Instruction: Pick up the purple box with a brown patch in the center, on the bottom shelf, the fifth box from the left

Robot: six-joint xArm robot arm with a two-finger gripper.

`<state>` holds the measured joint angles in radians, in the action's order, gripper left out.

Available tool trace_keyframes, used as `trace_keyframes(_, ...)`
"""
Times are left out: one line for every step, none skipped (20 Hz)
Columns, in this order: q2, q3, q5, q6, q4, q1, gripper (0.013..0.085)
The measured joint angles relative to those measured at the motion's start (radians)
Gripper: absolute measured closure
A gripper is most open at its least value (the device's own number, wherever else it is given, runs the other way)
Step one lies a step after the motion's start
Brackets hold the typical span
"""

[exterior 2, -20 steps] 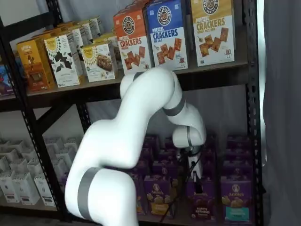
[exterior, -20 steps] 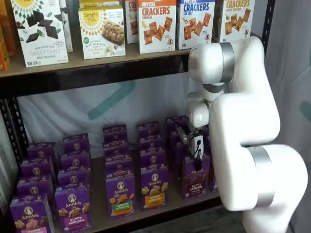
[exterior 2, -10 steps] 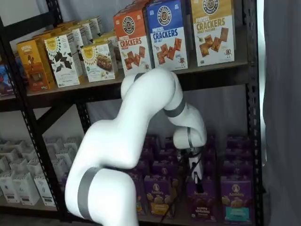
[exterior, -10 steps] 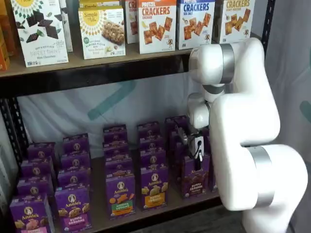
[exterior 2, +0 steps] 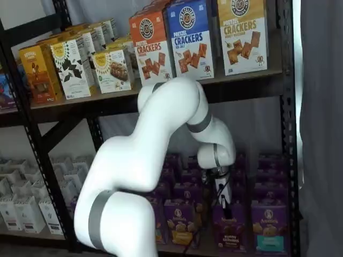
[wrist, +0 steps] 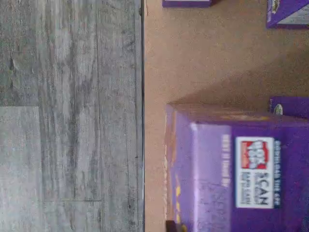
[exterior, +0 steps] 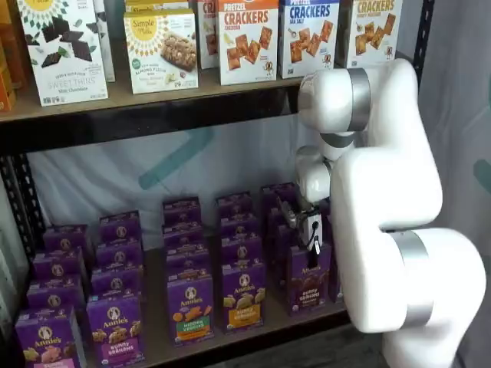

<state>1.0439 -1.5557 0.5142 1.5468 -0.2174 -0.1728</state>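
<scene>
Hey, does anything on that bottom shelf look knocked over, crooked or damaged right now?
Nothing stands out. The purple boxes stand upright in tidy rows on the bottom shelf, including the purple box right under the gripper. No spills or dents show.

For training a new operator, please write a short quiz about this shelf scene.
1. True or false: the small purple carton with a dark brown patch stands in the front row on the brown bottom shelf board.
2. The white gripper with black fingers is directly above: A) that carton, B) the cracker boxes, C) the floor.
3. Fill in: the tall blue-topped box reads "____".
Key: 1 true; 2 A; 3 CRACKERS.
</scene>
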Motion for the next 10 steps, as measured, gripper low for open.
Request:
trace_keyframes(0.0,-0.001,0.004,-0.002,-0.002,0.001,0.061)
trace_keyframes(0.0,-0.002,0.007,-0.004,-0.003,0.001,0.061)
trace_keyframes(0.0,-0.001,0.005,-0.003,-0.001,0.002,0.065)
trace_keyframes(0.0,0.0,0.003,0.0,0.002,0.002,0.065)
trace_keyframes(0.001,0.0,0.001,0.002,0.005,0.002,0.069)
trace_keyframes(0.001,0.001,0.0,0.004,0.007,0.003,0.069)
trace_keyframes(0.001,0.001,-0.002,0.005,0.01,0.003,0.069)
trace_keyframes(0.001,0.003,-0.006,0.01,0.014,0.003,0.069)
trace_keyframes(0.001,0.002,-0.005,0.022,0.029,0.003,0.069)
trace_keyframes(0.0,-0.002,0.008,0.034,0.043,0.004,0.069)
